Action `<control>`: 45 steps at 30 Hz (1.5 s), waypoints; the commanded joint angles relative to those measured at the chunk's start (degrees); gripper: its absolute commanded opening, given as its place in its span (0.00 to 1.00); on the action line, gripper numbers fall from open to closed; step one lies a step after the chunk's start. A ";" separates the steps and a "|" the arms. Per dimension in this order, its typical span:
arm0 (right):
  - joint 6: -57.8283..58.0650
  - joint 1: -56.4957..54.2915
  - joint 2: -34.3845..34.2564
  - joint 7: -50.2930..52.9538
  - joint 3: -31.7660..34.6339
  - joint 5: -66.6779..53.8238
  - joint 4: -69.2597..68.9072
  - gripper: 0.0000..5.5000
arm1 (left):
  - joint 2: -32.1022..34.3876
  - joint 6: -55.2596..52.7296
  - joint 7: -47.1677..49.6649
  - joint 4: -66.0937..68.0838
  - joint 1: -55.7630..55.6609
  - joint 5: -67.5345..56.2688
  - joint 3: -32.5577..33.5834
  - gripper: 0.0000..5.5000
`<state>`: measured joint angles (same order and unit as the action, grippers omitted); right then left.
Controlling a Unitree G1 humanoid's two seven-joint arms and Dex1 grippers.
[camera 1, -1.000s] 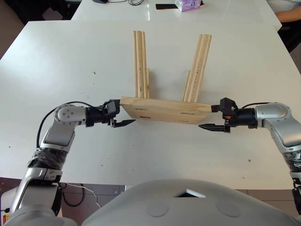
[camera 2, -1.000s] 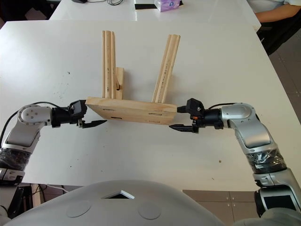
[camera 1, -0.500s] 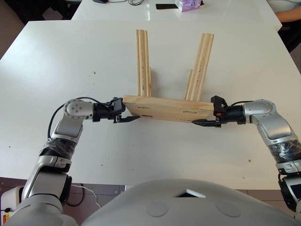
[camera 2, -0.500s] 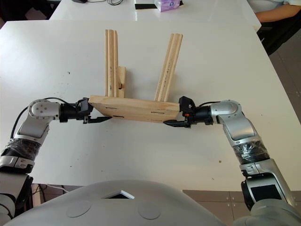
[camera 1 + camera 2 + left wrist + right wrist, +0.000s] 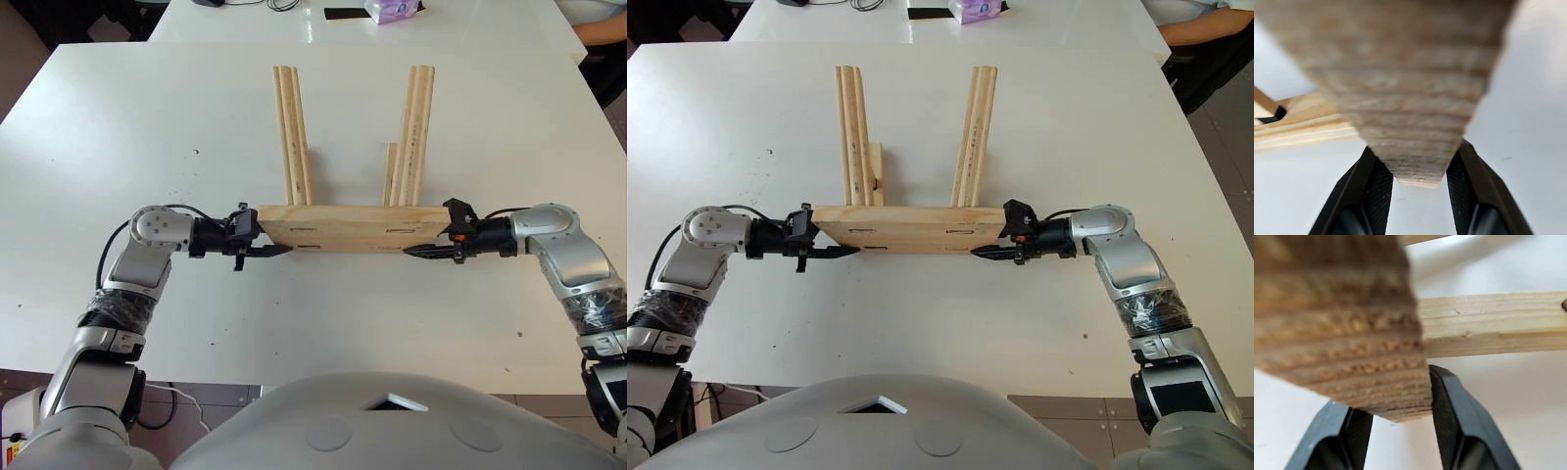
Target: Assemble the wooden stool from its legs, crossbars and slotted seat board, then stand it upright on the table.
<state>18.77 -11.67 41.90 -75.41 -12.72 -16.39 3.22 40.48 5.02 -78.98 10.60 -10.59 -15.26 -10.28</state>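
Now the left claw (image 5: 263,238) and right claw (image 5: 439,235) clamp the seat board (image 5: 343,227), which has levelled.

the light is bright and even, falling from overhead onto the white table (image 5: 118,127), which glares palest along its far edge. shadows are soft and short: only a faint grey band lies on the table just under the seat board (image 5: 343,225). from my wrists the tabletop washes out almost white, the board's end face sits in shade, and the fingers (image 5: 1376,191) of my left gripper (image 5: 1416,147) read near black.
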 commanded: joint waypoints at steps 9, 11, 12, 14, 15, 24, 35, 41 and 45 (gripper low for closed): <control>48.55 0.60 5.97 4.01 19.57 -48.52 -21.82 0.28 | 1.44 -48.11 14.03 -34.23 8.69 -43.12 12.59 0.24; 50.41 0.76 6.80 11.08 21.64 -61.49 -21.57 0.28 | 0.44 -50.69 21.44 -36.99 9.83 -54.55 14.94 0.24; 48.45 1.14 8.16 15.78 21.11 -69.51 -21.24 0.28 | -0.03 -50.01 27.12 -37.79 10.35 -62.22 15.60 0.24; 38.91 3.06 11.89 27.23 18.25 -88.01 -22.43 0.28 | -1.16 -45.61 39.31 -39.09 11.16 -76.19 15.63 0.24; 35.23 3.82 11.45 31.34 17.92 -93.26 -23.28 0.28 | -1.77 -42.78 44.41 -39.87 11.68 -81.32 15.44 0.24; 0.11 0.50 -28.45 75.03 18.57 -96.61 -43.65 0.28 | -15.02 -19.14 78.20 -48.90 9.11 -96.99 14.78 0.24; -13.62 -7.46 -41.96 102.37 26.02 -93.41 -31.64 0.25 | -29.05 -13.21 100.95 -33.51 -0.48 -81.61 18.57 0.24; -13.24 -9.46 -46.45 106.84 24.86 -83.02 -20.18 0.24 | -31.96 -11.45 108.46 -18.31 -7.47 -72.69 22.06 0.24; -12.95 -10.68 -48.64 108.70 25.52 -77.13 -14.17 0.24 | -33.33 -11.00 109.02 -12.29 -10.15 -68.18 24.06 0.24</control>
<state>10.83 -22.32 -5.02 31.69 8.53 -95.00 -13.73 5.80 -11.83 26.33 -8.71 -23.45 -93.18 7.15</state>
